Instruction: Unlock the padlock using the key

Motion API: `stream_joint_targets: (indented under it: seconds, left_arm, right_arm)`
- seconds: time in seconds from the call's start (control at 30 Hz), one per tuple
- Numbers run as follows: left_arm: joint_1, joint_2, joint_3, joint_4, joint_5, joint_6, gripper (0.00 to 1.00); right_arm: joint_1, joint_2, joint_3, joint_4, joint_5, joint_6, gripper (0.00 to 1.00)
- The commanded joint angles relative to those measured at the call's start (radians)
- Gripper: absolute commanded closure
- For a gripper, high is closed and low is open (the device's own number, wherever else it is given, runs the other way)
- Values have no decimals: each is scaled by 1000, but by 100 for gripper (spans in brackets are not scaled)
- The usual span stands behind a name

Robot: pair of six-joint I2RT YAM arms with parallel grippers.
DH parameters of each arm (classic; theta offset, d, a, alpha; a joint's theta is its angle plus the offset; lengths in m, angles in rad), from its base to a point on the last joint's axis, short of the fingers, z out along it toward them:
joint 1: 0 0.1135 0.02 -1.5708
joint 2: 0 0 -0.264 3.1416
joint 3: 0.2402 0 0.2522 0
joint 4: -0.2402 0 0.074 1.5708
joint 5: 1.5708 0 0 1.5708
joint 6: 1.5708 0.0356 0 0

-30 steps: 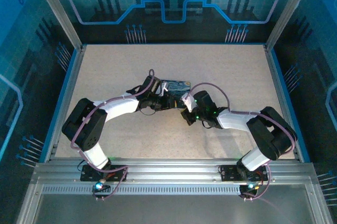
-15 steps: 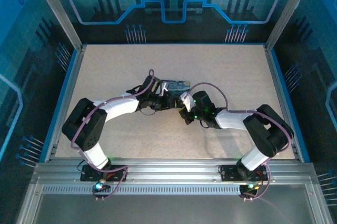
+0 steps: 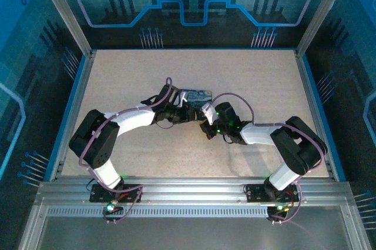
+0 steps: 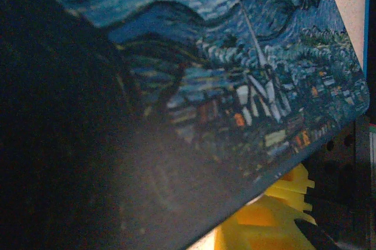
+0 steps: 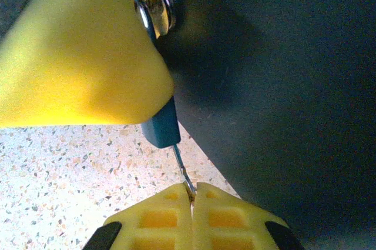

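The right arm has edged left toward the box (only slightly).
The right claw is clenched on the key, whose tip meets the padlock just beside the box. The padlock's top is behind a finger of the left claw; I cannot tell its grip.
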Motion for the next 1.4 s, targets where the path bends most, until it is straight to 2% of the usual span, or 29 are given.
stream_joint_targets:
  seconds: [0.0,1.37]
  left_arm:
    - [-8,-46,13,20,29,0,78]
    - [-10,-47,16,12,30,1,78]
  right_arm:
    - [5,12,-10,43,-8,14,100]
    - [-50,-4,-72,223,-90,80,100]
